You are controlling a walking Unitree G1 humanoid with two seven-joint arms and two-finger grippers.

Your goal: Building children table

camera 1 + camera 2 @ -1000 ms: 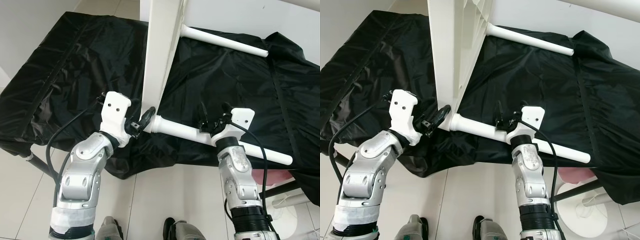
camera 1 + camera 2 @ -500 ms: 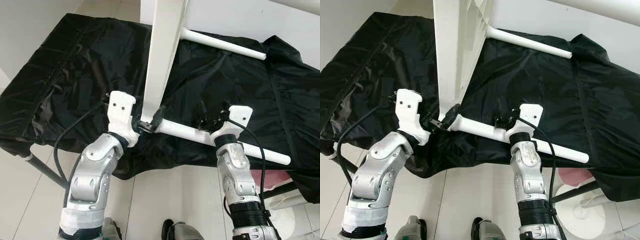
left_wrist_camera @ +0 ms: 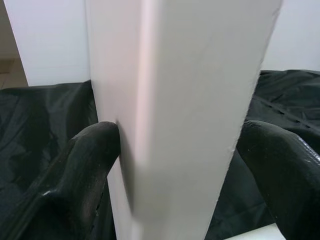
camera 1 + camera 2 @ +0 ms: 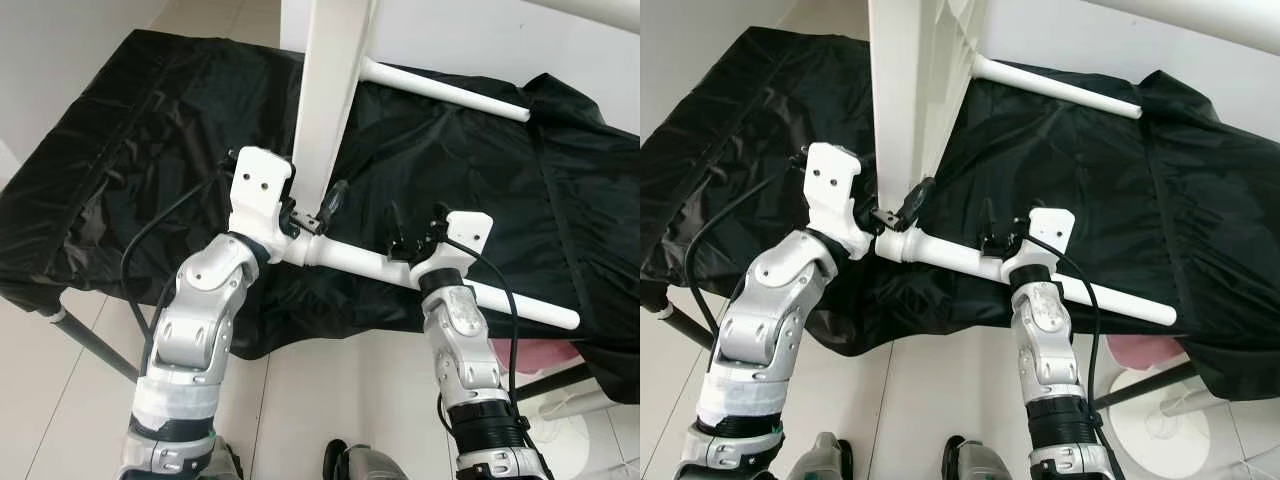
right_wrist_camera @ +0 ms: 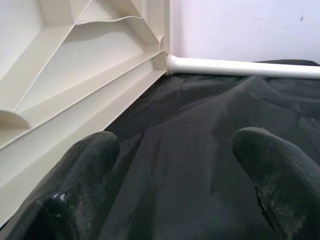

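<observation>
A white plastic table top (image 4: 330,90) stands on its edge on the black-covered work table (image 4: 150,130). Its ribbed underside (image 5: 75,65) faces my right. Two white round legs stick out of it: a near leg (image 4: 520,305) and a far leg (image 4: 450,90). My left gripper (image 4: 312,208) straddles the panel's near edge (image 3: 180,100) just above the near leg's joint, open, with one finger (image 3: 90,160) touching the panel. My right gripper (image 4: 412,225) hovers over the middle of the near leg, open, with only black cloth between its fingers (image 5: 85,165).
The black cloth hangs over the work table's front edge, above a grey frame leg (image 4: 90,340). A white wall stands behind. On the tiled floor at the right is a white and pink stand (image 4: 1160,400). My feet are below.
My left gripper has risen from beside the near leg's joint and now sits around the upright panel's edge. The right gripper has shifted slightly left along the near leg.
</observation>
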